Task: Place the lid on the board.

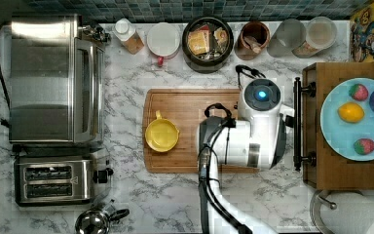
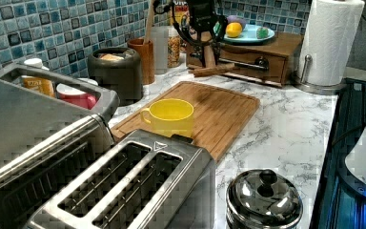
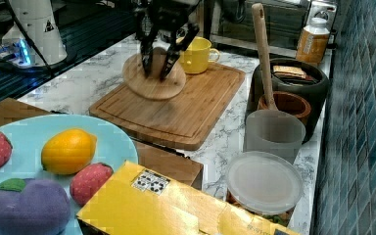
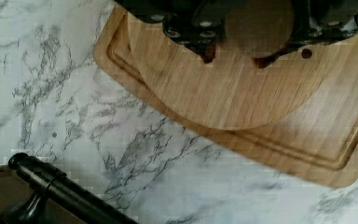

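A round wooden lid [image 3: 176,85] with a knob on top hangs slightly tilted just above the bamboo board [image 3: 200,112]. My gripper [image 3: 156,74] is shut on the knob from above. In the wrist view the lid [image 4: 223,93] covers one corner area of the board [image 4: 335,140], and the knob [image 4: 259,28] sits between the fingers. In the left view the lid [image 2: 214,70] shows edge-on over the board's [image 2: 219,114] far end, casting a shadow on it. In the top view the arm [image 1: 258,122] covers the right end of the board [image 1: 185,107].
A yellow cup [image 1: 161,134] stands on the board's other end. A darker wooden tray with a black bar handle [image 1: 297,124] holds a blue plate of fruit [image 1: 355,119]. Jars and containers line the tiled wall. A toaster [image 1: 53,183] and a steel pot [image 2: 264,200] are nearby.
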Action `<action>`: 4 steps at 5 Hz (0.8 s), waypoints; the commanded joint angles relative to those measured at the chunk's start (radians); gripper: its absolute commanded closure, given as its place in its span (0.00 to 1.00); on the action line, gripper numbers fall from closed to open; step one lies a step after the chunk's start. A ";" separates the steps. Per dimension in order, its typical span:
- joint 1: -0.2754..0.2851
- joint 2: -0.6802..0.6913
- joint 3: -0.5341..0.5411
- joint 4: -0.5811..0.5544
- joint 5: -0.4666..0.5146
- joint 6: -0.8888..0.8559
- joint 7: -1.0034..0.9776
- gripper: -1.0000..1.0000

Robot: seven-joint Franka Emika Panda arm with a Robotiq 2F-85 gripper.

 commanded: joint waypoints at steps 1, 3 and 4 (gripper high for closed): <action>0.035 -0.112 0.003 -0.106 -0.069 0.195 0.099 1.00; 0.037 -0.140 -0.015 -0.149 -0.034 0.266 0.089 0.79; 0.013 -0.124 0.001 -0.142 0.012 0.253 0.055 0.00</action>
